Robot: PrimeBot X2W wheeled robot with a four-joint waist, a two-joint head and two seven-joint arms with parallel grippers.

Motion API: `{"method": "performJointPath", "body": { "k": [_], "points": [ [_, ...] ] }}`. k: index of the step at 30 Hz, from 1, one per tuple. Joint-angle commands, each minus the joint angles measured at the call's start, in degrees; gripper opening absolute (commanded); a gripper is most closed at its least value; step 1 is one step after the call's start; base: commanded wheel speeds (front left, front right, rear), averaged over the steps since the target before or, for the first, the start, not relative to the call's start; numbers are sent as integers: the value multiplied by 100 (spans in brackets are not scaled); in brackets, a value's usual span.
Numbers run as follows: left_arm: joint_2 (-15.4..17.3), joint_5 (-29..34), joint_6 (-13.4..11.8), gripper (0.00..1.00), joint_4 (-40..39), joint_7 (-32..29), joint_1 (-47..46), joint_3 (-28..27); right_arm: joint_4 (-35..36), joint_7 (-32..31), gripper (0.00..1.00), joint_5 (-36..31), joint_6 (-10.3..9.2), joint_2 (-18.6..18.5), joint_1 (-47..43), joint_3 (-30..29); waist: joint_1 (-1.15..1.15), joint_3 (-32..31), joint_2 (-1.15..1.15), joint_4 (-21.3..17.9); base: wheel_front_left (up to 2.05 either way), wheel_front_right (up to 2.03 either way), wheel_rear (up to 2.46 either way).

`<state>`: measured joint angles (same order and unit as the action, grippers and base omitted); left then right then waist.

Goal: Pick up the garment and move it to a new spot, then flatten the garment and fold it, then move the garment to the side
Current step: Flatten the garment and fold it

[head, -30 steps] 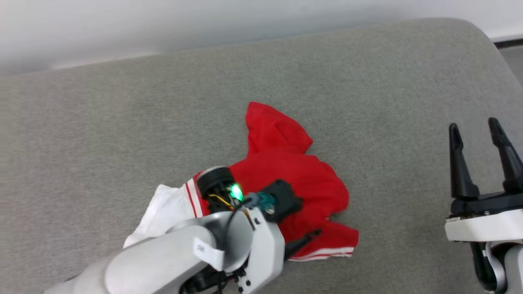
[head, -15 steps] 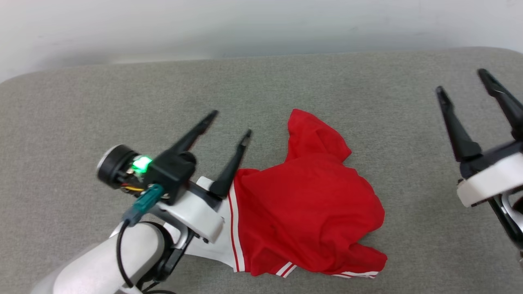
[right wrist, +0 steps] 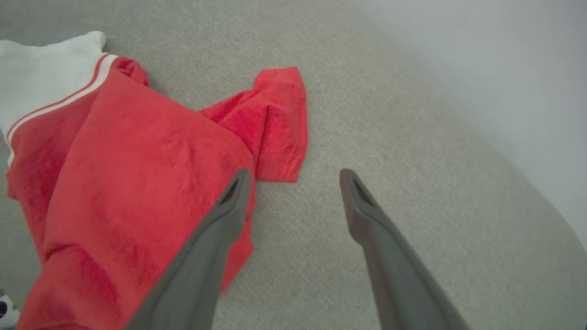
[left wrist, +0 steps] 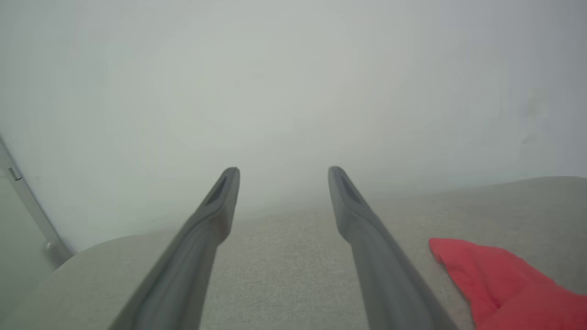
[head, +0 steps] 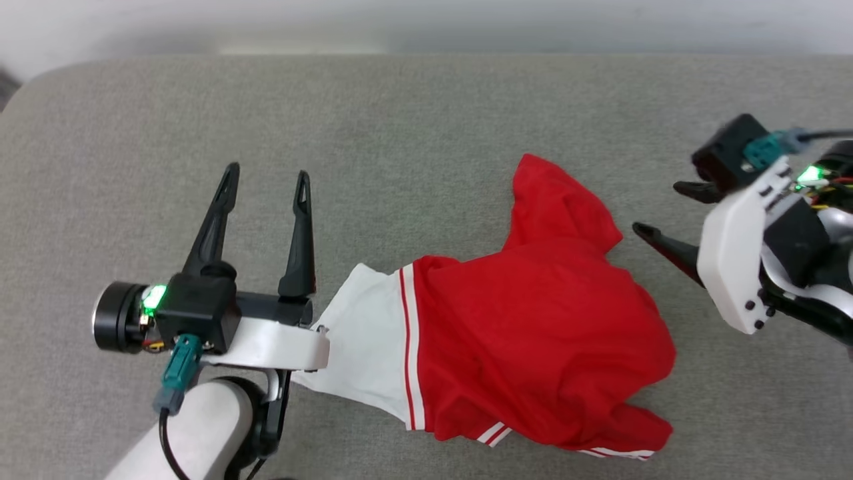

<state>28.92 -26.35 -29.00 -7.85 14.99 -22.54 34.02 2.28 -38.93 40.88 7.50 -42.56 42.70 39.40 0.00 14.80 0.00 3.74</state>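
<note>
The garment [head: 533, 340] lies crumpled on the grey cushion: red body, a white sleeve at its left, red-and-white striped trim. Its chest print is hidden in the folds. My left gripper [head: 265, 179] is open to the left of the white sleeve, fingers pointing away, nothing between them. Its wrist view shows a red corner of the garment [left wrist: 509, 279] at the lower right. My right gripper [head: 660, 210] is open just right of the garment, pointing left at its red edge. In the right wrist view the garment [right wrist: 128, 183] lies left of the open right gripper [right wrist: 293, 176].
The grey cushioned surface [head: 413, 133] spreads wide around the garment, with rounded corners at the far left [head: 40, 80]. A pale wall [head: 426, 23] runs along its far edge. Bare cushion [right wrist: 412, 183] lies right of the garment in the right wrist view.
The head camera has shifted. My left gripper came off the garment and now stands open to its left. My right arm turned and swung in toward the garment's right edge.
</note>
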Motion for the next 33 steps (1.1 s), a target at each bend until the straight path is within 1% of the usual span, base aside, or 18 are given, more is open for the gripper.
{"method": "performJointPath", "body": {
  "k": [1,4,5,6,9,13,16,17,18,19,22,25,27,30,33],
  "points": [
    [-63,76,30,100,8,24,128,-94,-25,-99,100,67,-2,14,159,88,0,134,0,99,0,0,0],
    [-422,398,218,100,19,26,349,-517,-307,-488,100,324,-2,118,596,461,0,337,0,201,0,0,0],
    [-782,675,437,100,39,26,511,-915,-674,-698,100,463,-2,324,975,783,0,527,0,297,0,0,0],
    [-1159,902,700,100,74,27,609,-1279,-1054,-744,100,545,-2,536,1234,1060,0,719,0,400,0,0,0],
    [-1462,1130,984,100,137,26,669,-1547,-1428,-692,100,579,-2,704,1371,1312,0,882,0,488,0,0,0],
    [-1760,1455,1308,100,190,27,668,-1853,-1969,-592,100,593,-1,862,1313,1728,0,1031,0,559,0,0,0],
    [-1949,1653,1497,100,208,27,667,-2025,-2339,-562,100,665,3,952,1041,2176,0,1078,0,586,0,0,0],
    [-2073,1805,1655,100,238,27,711,-2209,-2509,-492,100,758,11,957,900,2563,0,1062,0,555,0,0,0],
    [-2116,1843,1701,100,249,27,721,-2269,-2501,-383,37,767,14,938,935,2628,0,1043,0,535,0,0,0],
    [-2141,1880,1747,100,263,28,735,-2324,-2485,-238,0,788,14,919,1016,2640,0,1010,0,507,0,0,0],
    [-2197,1966,1876,100,311,27,818,-2486,-2383,247,0,804,5,796,1377,2577,0,845,0,394,0,0,0],
    [-2263,2022,1985,100,342,27,915,-2626,-2131,768,0,758,-6,575,1824,2446,0,629,0,273,0,0,0],
    [-2304,2070,2037,100,356,27,1010,-2697,-1907,1034,0,751,-3,467,1971,2402,0,476,0,198,0,0,0],
    [-2332,2120,2104,100,349,28,1152,-2824,-1544,1302,0,808,-3,192,2103,2275,0,304,0,82,0,0,0],
    [-2366,2158,2181,100,345,27,1245,-2938,-1181,1426,0,850,-3,-65,2266,2064,0,211,0,-16,0,0,0]
  ]
}}
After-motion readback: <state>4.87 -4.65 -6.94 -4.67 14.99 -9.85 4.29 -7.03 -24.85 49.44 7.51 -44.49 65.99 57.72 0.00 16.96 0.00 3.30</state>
